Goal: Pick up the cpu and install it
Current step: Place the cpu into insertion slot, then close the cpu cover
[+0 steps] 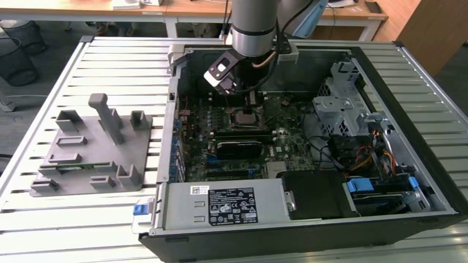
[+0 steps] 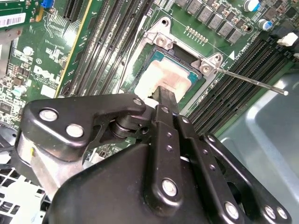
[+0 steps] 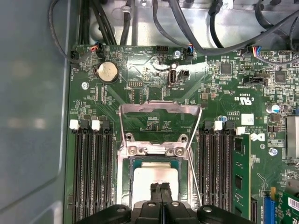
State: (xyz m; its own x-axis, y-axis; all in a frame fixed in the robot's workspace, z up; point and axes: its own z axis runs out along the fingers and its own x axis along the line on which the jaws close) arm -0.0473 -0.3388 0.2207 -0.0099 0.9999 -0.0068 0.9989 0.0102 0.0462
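Fingers (image 3: pixel 155 193): I see them closed against each other, gripping nothing, tips over the cpu; contact I cannot tell
Cpu (image 3: pixel 155 175): flat in its socket (image 3: pixel 125 177), silver top up
Load plate (image 3: pixel 160 122): hinged up, open
Lever (image 2: pixel 252 81): free, sticking out beside the socket
Motherboard (image 3: pixel 140 88): inside the open case (image 1: pixel 292 246)
Worktop (image 1: pixel 109 60): slatted, carries the case, with a grey fixture (image 1: pixel 95 148) at the exterior view's left

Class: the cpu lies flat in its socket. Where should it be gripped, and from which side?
Probably from straight above, jaws closing on two opposite edges of the cpu. It lies flat, sunk in the socket, so only its top and thin rim are reachable; the raised plate and memory slots block any sideways approach.
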